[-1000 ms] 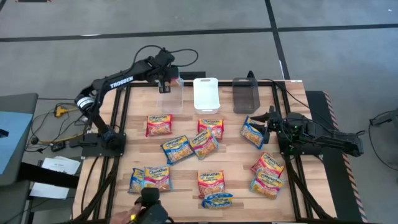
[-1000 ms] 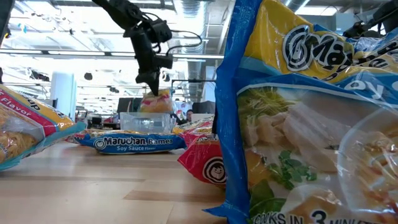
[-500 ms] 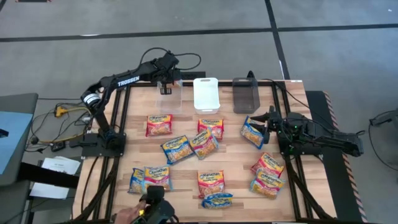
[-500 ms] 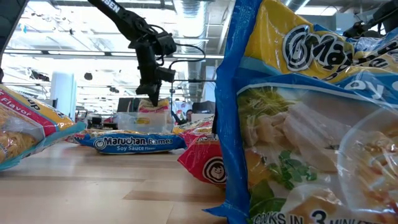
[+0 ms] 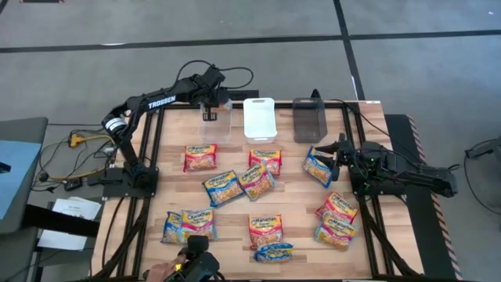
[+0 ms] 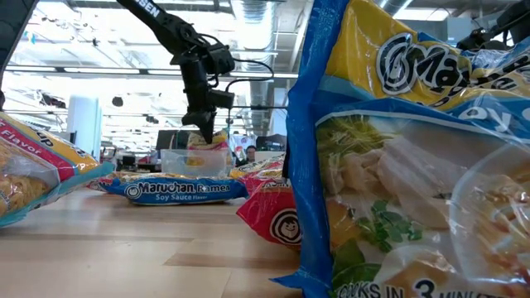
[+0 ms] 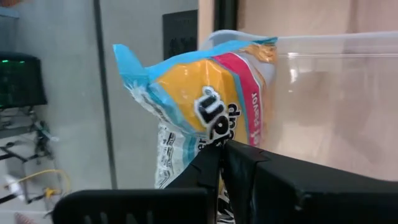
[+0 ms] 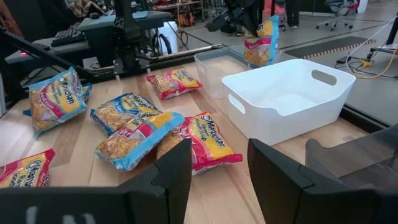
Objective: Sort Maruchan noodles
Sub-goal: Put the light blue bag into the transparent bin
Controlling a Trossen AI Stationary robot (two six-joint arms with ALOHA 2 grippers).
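Observation:
My left gripper [image 5: 210, 116] is at the far left of the table, over the clear bin [image 5: 216, 127]. It is shut on a yellow-orange noodle packet [image 7: 205, 102] with a light blue edge and a pink stripe. The packet's lower part [image 6: 207, 144] sits inside the bin's walls. Several more Maruchan packets lie flat on the wooden table, among them one [image 5: 200, 157] near the clear bin and one [image 5: 317, 166] just in front of my right gripper [image 5: 330, 153]. That gripper waits open at the table's right side, touching nothing. My left gripper pinches the packet between its two fingers, at one face near an end [image 7: 214, 146]. The fingers slant down from above. The packet [image 8: 261, 38] hangs below them, roughly upright, its lower end down in the clear bin. Whether it touches the bin's floor, I cannot tell.
A white bin [image 5: 259, 117] and a grey bin [image 5: 308, 119] stand in a row to the right of the clear one along the far edge. A packet [image 6: 389, 165] stands close before the low camera. A hand with a dark device [image 5: 192, 266] shows at the near edge.
My left gripper has gone down toward the clear bin, still shut on the packet. The packet has sunk with it, so its lower part now stands within the bin's walls. In the last half second that gripper moved only slowly.

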